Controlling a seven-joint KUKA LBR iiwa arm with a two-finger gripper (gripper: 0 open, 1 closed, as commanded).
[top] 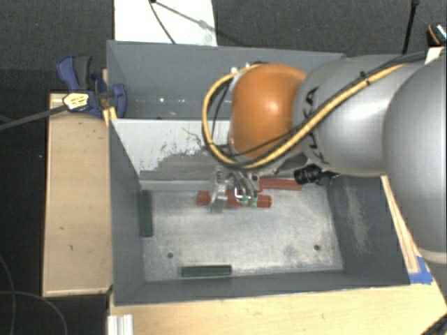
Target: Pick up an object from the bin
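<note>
My gripper (234, 192) is low in the middle of the bin, under the orange cover, right on top of a red bar (206, 199). The bar lies left to right on the bin floor, and the gripper hides its middle. A second red bar (283, 184) lies just behind and to the right, partly under the arm.
A dark green bar (144, 213) stands along the bin's left wall. Another dark green bar (206, 271) lies flat by the front wall. The bulky arm covers the bin's right rear part.
</note>
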